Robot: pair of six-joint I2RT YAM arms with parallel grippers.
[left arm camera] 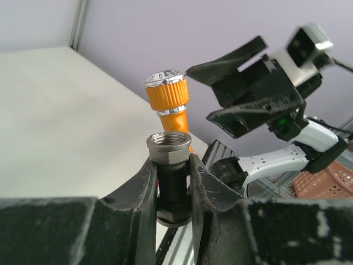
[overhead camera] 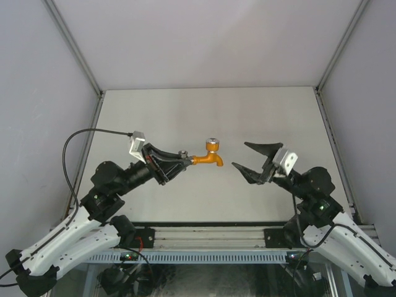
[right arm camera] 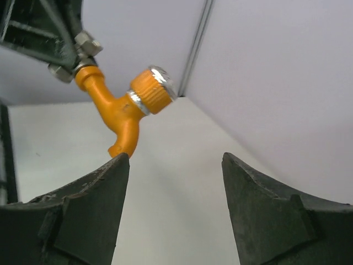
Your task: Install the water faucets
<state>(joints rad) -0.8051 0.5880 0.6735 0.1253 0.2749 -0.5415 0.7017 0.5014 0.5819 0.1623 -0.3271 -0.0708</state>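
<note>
My left gripper (overhead camera: 180, 162) is shut on a grey metal threaded fitting (left arm camera: 169, 148), gripped between both fingers. The orange tap (overhead camera: 209, 158) with a silver-capped knob (overhead camera: 213, 143) sticks out from that fitting toward the right, held above the table. In the left wrist view its knob (left arm camera: 167, 91) rises behind the fitting. In the right wrist view the orange tap (right arm camera: 121, 110) hangs at the upper left, spout pointing down, joined to the fitting (right arm camera: 77, 55). My right gripper (overhead camera: 247, 156) is wide open and empty, a short way right of the tap.
The white table (overhead camera: 210, 117) is enclosed by grey walls on three sides, with metal frame posts (overhead camera: 74, 46) at the back corners. An aluminium rail (overhead camera: 210, 238) runs along the near edge between the arm bases.
</note>
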